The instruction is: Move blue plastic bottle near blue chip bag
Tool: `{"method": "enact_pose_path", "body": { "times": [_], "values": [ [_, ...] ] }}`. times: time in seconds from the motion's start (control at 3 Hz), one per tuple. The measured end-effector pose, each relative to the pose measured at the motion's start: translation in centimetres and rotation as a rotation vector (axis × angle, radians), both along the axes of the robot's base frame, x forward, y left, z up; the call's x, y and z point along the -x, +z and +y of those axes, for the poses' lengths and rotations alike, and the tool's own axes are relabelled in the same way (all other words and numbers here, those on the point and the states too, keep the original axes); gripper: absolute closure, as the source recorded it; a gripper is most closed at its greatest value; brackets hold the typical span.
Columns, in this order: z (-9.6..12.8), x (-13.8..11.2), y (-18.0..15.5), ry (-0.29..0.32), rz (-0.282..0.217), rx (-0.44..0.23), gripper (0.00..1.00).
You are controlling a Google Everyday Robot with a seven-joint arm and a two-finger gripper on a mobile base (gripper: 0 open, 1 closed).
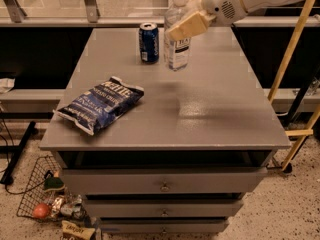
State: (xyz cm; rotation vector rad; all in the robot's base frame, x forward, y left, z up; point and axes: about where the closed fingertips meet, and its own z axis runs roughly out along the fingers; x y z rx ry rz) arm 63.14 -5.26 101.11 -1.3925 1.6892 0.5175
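Observation:
The blue plastic bottle is clear, with a white cap and a white label. It is held upright in the air over the back of the grey table, just right of a blue soda can. My gripper comes in from the upper right and is shut on the bottle's upper body, with a tan finger across its front. The bottle's base is lifted clear of the tabletop. The blue chip bag lies flat at the front left of the table, well apart from the bottle.
The blue soda can stands close to the left of the bottle. The table has drawers in front. A wire basket with scraps sits on the floor at lower left. Yellow poles stand at the right.

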Motion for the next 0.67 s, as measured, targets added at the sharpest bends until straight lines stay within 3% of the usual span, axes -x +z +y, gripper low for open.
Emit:
{"method": "enact_pose_path", "body": {
  "times": [0.33, 0.67],
  "values": [
    [-0.1, 1.7, -0.3, 0.058, 0.029, 0.032, 1.0],
    [0.2, 3.7, -1.5, 0.075, 0.076, 0.039, 1.0]
  ]
}}
